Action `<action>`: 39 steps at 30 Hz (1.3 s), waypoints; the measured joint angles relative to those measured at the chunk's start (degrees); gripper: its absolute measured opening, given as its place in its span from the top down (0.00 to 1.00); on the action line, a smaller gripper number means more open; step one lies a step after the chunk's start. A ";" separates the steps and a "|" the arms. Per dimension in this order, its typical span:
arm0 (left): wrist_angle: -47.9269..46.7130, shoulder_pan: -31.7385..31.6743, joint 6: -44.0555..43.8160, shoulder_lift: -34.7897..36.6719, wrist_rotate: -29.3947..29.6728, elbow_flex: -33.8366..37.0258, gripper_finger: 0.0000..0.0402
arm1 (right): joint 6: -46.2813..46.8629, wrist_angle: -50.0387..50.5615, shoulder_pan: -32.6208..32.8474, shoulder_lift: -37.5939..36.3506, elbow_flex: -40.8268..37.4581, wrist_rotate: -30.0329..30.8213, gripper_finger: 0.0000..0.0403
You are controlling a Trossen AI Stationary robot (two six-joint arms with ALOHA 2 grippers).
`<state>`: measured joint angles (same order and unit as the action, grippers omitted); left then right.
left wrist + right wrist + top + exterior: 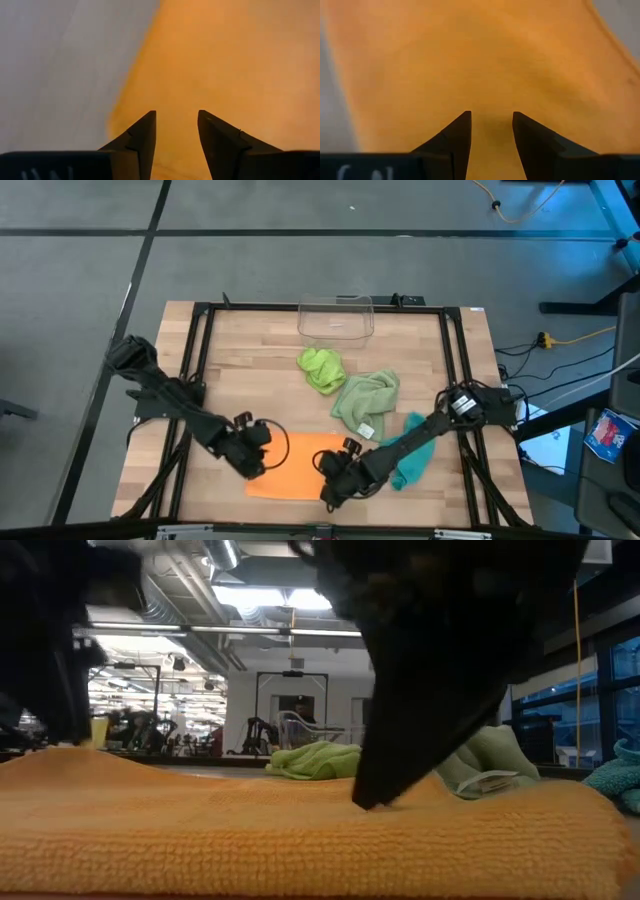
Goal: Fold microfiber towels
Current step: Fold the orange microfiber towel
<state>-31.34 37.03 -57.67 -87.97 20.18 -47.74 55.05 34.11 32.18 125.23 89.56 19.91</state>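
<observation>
Wooden counter (260, 350) in a concrete-floored workshop carried the orange towel (300, 468) at its near edge, both the left claw (176, 131) and right claw (491, 129) narrowly parted over it, while only the overhead and low views showed the clear bin (336, 320).

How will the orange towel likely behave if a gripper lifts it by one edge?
Probably floppy: the orange towel lies flat yet ripples in the low view, so it should drape and sag. Its fuzzy pile looks grippy, not slippery. It seems light and, when pushed, likelier to bunch than slide.
</observation>
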 joint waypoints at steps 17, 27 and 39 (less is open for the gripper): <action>15.73 0.71 -6.66 -8.27 -12.01 1.02 0.66 | -11.78 3.52 -9.53 2.42 0.34 -0.42 0.64; 19.95 2.73 -7.06 -8.52 -10.71 1.20 0.66 | -28.17 -4.31 -17.64 2.71 0.11 0.58 0.63; 20.51 4.83 -8.26 -2.36 -10.71 1.26 0.66 | -41.90 -15.39 -26.31 3.13 -0.14 -10.10 0.63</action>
<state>-10.83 41.86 -65.93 -90.33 9.47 -46.48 13.15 18.72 5.87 128.35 89.42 9.80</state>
